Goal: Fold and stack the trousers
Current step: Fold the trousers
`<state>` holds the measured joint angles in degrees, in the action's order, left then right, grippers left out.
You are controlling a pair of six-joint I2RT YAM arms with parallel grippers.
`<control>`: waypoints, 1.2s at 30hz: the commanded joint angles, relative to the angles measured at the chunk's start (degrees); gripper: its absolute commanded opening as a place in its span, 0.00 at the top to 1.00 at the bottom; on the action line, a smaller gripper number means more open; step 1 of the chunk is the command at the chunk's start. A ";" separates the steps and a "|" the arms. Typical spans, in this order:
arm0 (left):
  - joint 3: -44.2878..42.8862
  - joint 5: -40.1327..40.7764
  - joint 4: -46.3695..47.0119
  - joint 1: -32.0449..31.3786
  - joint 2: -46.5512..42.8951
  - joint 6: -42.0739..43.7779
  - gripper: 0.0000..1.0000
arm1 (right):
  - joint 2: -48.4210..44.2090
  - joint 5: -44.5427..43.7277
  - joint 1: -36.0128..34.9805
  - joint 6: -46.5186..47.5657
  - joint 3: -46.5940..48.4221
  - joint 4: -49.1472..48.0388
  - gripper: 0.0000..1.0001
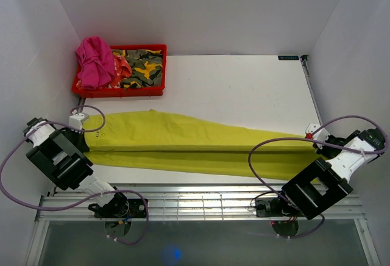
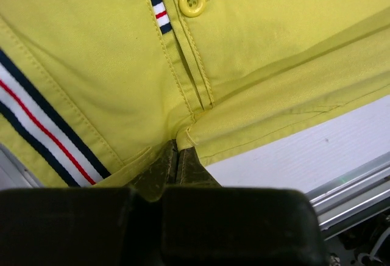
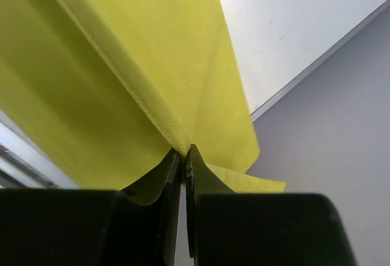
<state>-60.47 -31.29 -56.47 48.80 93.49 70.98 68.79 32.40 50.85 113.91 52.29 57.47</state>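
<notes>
Both pairs of jaws pinch the trousers [image 1: 183, 141] shut, left at the waist, right at the hem.

Trousers [image 1: 183, 141] plain lime yellow-green, with a matching yellow button [image 2: 192, 1] and a navy-white-red striped band [image 2: 42, 125] at the waist. Far-left tray [image 1: 122, 91] red; in it a pink cloth [image 1: 94, 61], a green-black-yellow camo cloth [image 1: 145, 68] and an orange camo piece [image 1: 122, 64]. Table [image 1: 244, 89] white. Cables [image 1: 344, 118] lilac.
</notes>
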 commanded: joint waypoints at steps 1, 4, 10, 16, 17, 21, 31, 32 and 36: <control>-6.67 2.03 3.47 3.67 -2.97 2.85 1.00 | -1.56 -8.05 6.71 28.98 -3.39 -1.56 0.92; -6.69 3.94 2.33 4.29 -1.39 5.48 1.00 | -1.91 -9.99 7.60 30.32 -9.73 -7.26 0.92; -1.77 9.83 8.64 4.20 4.23 5.93 1.00 | -3.32 -13.59 7.42 34.10 -24.69 -22.74 0.92; -1.76 11.52 9.80 3.85 7.41 4.17 0.98 | -2.00 -12.63 7.51 31.38 -21.63 -21.27 0.79; -2.11 10.99 9.28 3.94 6.80 4.34 0.85 | -1.91 -12.37 7.51 30.94 -20.49 -20.30 0.73; -3.34 3.46 3.04 3.94 0.74 8.73 0.38 | -2.26 -9.91 7.68 28.39 -13.11 -13.37 0.08; -8.96 -11.75 -14.10 3.94 -18.51 19.20 0.02 | 0.55 -1.56 8.92 25.67 6.31 0.17 0.10; -9.49 -12.91 -14.63 3.94 -19.39 18.59 0.02 | 1.86 -0.60 8.74 25.31 9.55 2.79 0.10; -11.77 -18.45 -14.72 1.59 -20.90 13.76 0.02 | 4.24 0.91 5.06 15.41 14.75 3.17 0.10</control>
<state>-70.52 -41.56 -68.16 52.05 72.95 86.41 71.72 29.65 58.35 114.28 62.74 56.27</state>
